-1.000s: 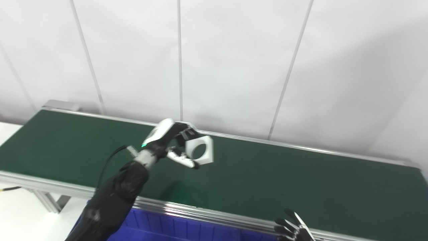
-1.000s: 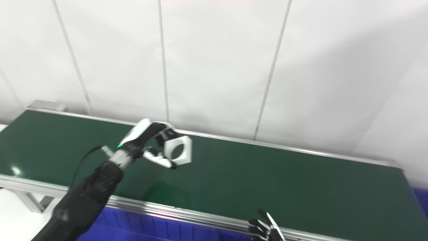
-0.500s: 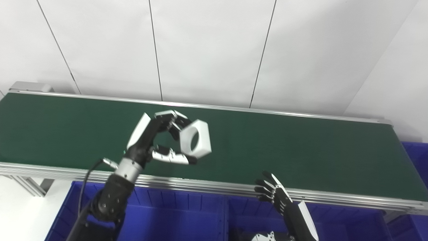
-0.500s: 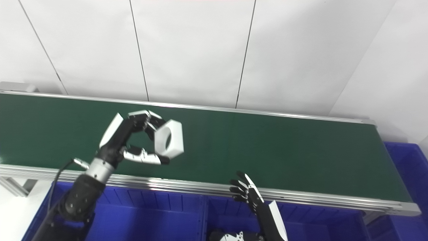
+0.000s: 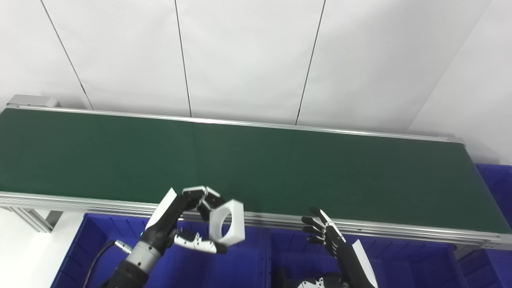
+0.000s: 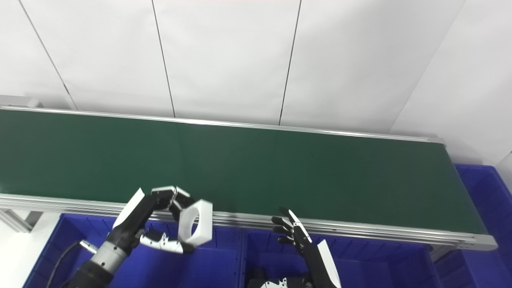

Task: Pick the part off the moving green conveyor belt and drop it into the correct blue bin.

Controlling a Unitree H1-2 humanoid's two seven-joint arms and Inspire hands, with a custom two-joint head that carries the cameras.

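Over the left blue plastic bin [image 5: 240, 268], at about seven o'clock in the view, the left hand [image 5: 182, 224] pinches the white six-sided ring part [image 5: 227, 228] between its fingers and thumb. This part stands on its edge, with its hole facing sideways. It hangs off the long green conveyor belt [image 5: 280, 168], just past the belt's silver near rail [image 5: 400, 230]. The right hand [image 5: 326, 236] waits at five o'clock with fingers spread, holding nothing. Maybe the part sits right above the left bin, but the bin floor is hard to see. Letting go should drop it straight down.
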